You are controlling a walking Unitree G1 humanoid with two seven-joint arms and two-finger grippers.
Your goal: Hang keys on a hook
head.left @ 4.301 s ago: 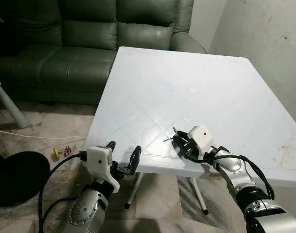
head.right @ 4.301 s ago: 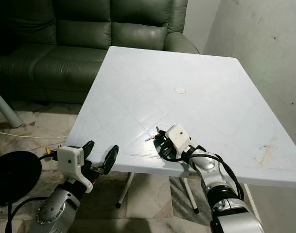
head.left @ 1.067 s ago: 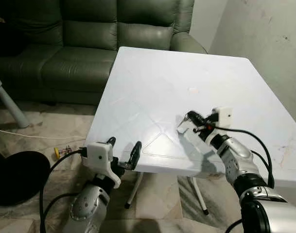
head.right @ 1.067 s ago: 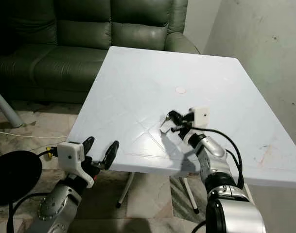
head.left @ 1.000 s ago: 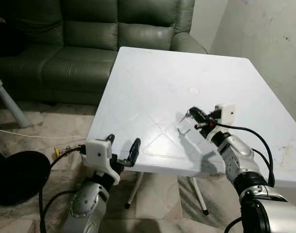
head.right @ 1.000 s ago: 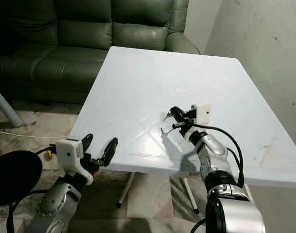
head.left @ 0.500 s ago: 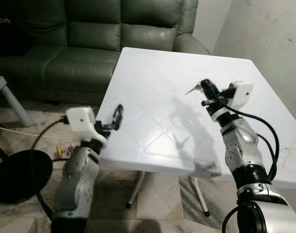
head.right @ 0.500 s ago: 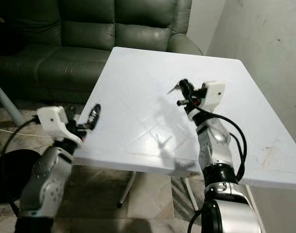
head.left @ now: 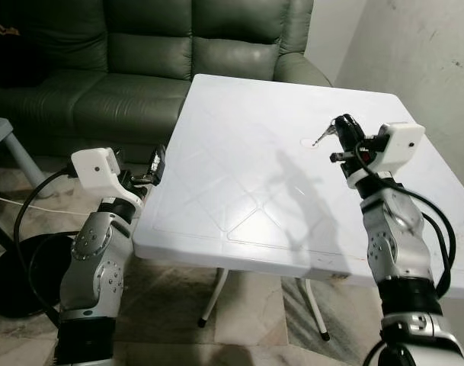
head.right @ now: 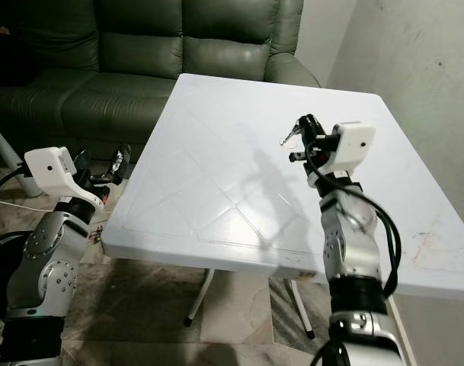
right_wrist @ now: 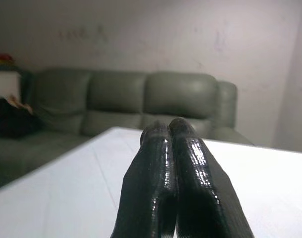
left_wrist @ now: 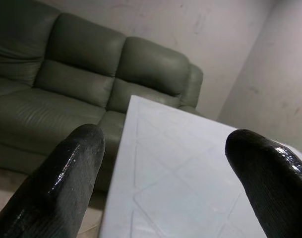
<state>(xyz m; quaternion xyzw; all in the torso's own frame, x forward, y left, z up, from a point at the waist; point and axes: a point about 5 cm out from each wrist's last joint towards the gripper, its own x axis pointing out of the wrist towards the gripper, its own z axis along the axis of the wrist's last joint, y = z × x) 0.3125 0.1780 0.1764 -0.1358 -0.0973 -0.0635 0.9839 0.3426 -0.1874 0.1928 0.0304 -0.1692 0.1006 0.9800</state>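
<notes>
- Where the right gripper [head.left: 340, 130] is raised above the white table [head.left: 239, 168], its two glossy black fingers [right_wrist: 175, 163] are pressed together with no gap, pinching the keys [head.left: 321, 138]; a thin metal sliver juts from the fingertips, too small to read in detail
- Keys: held in the air over the far right part of the tabletop, clear of the surface; in the right wrist view they are hidden behind the closed fingers
- Right arm: silver jointed segments with a white box at the wrist and looping black cable; its lower part is cut off by the frame edge
- Left gripper [head.left: 157, 164]: beside the table's left edge, fingers spread wide with nothing between them; in the left wrist view the rounded, shiny black fingertips [left_wrist: 66, 173] stand well apart
- Table: white plastic, square, rounded corners, moulded diagonal lines across the top, faint stains near the right edge; a small round disc [head.left: 308, 142] sits at its middle
- Sofa [head.left: 140, 53]: dark green leather, cushioned, just behind the table; its left end is cut off
- Black round object [head.left: 11, 282]: on the tiled floor at left, partly hidden by the left arm, identity unclear
- Wall [head.left: 422, 61]: pale, scuffed plaster at right
</notes>
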